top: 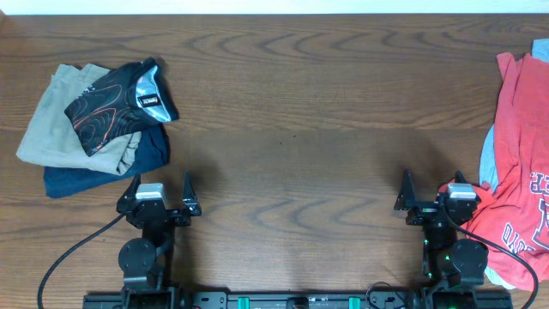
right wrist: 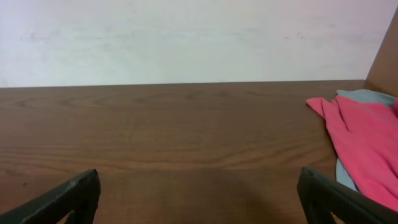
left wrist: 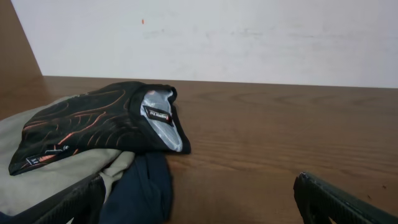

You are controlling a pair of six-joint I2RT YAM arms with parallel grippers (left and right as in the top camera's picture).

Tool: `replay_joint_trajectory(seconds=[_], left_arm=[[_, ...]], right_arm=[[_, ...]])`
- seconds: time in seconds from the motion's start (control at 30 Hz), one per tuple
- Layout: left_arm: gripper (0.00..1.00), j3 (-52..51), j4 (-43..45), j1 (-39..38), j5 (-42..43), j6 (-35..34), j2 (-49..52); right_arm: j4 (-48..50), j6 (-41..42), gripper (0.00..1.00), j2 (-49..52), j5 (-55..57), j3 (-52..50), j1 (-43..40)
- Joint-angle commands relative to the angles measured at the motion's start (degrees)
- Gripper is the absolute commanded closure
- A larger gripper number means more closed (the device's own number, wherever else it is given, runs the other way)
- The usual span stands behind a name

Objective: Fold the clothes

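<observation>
The clothes, a black jersey (top: 116,103) with thin orange contour lines and a grey inner collar, lie bunched on top of a pile at the table's left. The left wrist view shows the jersey (left wrist: 93,124) ahead and to the left. My left gripper (top: 161,178) stands open just in front of that pile, holding nothing. In its wrist view the left gripper (left wrist: 199,199) has bare wood between its fingers, and its left finger (left wrist: 74,202) is close to the pile's edge. My right gripper (top: 433,180) is open and holds nothing; in its wrist view the right gripper (right wrist: 199,196) has wood between its fingers and the red T-shirt ahead to the right.
Under the jersey lie khaki trousers (top: 51,120) and a navy garment (top: 103,176). A red T-shirt (top: 515,172) with white lettering lies over a pale blue cloth (right wrist: 360,96) at the table's right edge, touching the right arm's base. A white wall backs the table.
</observation>
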Motion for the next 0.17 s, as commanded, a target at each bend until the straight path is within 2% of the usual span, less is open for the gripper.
replay_joint_trajectory(seconds=[0.0,0.13], left_arm=[[0.02,-0.44,-2.69,0.24,-0.07,0.33,0.02],[0.02,-0.44,-2.69,0.24,-0.07,0.33,0.02]], right_arm=[[-0.22,-1.03,0.01,-0.37,0.61,-0.07,-0.59],[-0.22,-1.03,0.01,-0.37,0.61,-0.07,-0.59]])
